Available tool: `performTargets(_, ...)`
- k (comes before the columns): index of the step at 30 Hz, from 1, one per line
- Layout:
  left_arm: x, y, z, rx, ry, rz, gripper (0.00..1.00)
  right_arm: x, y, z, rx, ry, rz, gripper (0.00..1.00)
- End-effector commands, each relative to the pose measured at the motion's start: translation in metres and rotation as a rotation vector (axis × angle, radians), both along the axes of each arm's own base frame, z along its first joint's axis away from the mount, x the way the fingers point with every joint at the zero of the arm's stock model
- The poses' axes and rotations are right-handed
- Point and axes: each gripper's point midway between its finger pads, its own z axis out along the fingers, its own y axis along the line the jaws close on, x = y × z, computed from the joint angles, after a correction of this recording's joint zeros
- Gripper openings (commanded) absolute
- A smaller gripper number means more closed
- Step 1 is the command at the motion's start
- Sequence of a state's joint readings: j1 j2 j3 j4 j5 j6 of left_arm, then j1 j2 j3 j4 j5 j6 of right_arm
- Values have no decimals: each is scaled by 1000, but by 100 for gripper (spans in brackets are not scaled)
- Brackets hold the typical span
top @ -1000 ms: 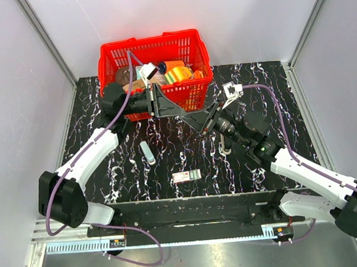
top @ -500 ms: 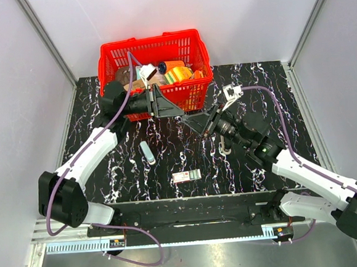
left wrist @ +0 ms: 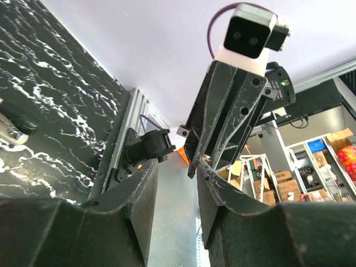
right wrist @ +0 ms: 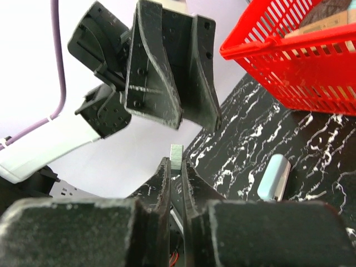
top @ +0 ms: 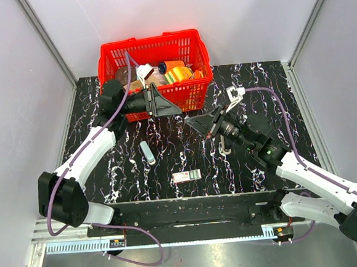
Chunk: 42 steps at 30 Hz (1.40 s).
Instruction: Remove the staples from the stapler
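A short silver strip of staples [right wrist: 176,154] stands up between the fingertips of my right gripper [right wrist: 176,164], which is shut on it above the table. In the top view that gripper [top: 190,120] hangs over the middle of the table. My left gripper [top: 175,111] is just up and left of it, in front of the basket, with a small gap between the two. Its jaws [left wrist: 178,167] are open with nothing between them, and they point at the right gripper's fingers [left wrist: 222,122]. The stapler [top: 221,144], black and silver, lies on the table, partly under the right arm.
A red basket [top: 113,52] full of goods stands at the back, close behind the left gripper. A pale blue oblong thing [top: 147,152] lies left of centre, and shows on the table in the right wrist view [right wrist: 272,177]. A small red-white-green box [top: 187,175] sits near the front edge.
The two grippers' tips were together; the left jaws have opened and drawn back toward the basket. The right jaws have shut on the staples and shifted slightly right.
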<state>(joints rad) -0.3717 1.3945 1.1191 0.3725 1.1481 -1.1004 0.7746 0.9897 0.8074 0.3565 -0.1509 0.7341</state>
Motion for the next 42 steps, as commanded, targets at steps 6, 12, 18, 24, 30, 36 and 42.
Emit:
performTargets(6, 51, 22, -50, 257, -181, 177, 39, -15, -9, -96, -306, 263, 38, 9)
performTargets(12, 54, 30, -98, 400, -200, 168, 39, -30, -32, -161, -500, 431, 14, 7)
performTargets(18, 56, 39, -106, 475, -263, 209, 39, -28, -56, -224, -735, 572, -65, 5)
performTargets(24, 52, 44, -126, 578, -294, 217, 39, -17, -52, -275, -884, 669, -66, 4)
performTargets(30, 49, 50, -141, 633, -298, 211, 38, -2, -55, -301, -1009, 695, -103, 7)
performTargets(36, 47, 52, -152, 672, -294, 209, 38, 13, -58, -309, -1085, 674, -140, 8)
performTargets(42, 47, 52, -160, 718, -316, 209, 38, 19, -72, -325, -1223, 674, -167, 10)
